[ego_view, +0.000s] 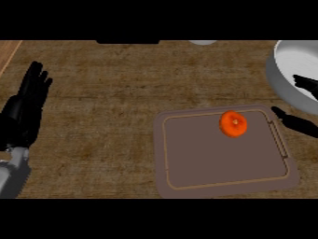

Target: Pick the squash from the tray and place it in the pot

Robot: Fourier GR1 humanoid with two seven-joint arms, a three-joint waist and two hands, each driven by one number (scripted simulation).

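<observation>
Squash, place: The squash (233, 123) lies on the tray (216, 161), near its far edge, a little right of the middle. It is close to the raised rim and nothing touches it.

Squash, look: It is small, round and bright orange, with a pale spot in the middle that may be the stem end. Its skin looks smooth, so it would probably roll if nudged from one side.

Tray: The tray is flat and brown with rounded corners and a low rim. It sits on the wooden counter (113, 88) toward the robot's right side.

Pot: The pot (306, 58) is grey outside and pale inside, and the view's right edge cuts it off. It stands just beyond the tray's far right corner, so the squash has only a short way to travel, and that way lies on the right hand's side.

Right hand: The right hand (298, 123) shows at the right edge, between the tray's rim and the pot. Its fingers and thumb are spread and hold nothing. The gap between them faces the squash, which reads as a hand readied for a grasp.

Left hand: The left hand (29, 100) is open with its fingers up. It rests near the left edge, well apart from the tray, and seems to have no part in this step.

Step in hand: This looks like the reach, as the squash is not yet lifted.

Next move: The right hand would need to come in over the rim and curl round the squash from both sides.
</observation>
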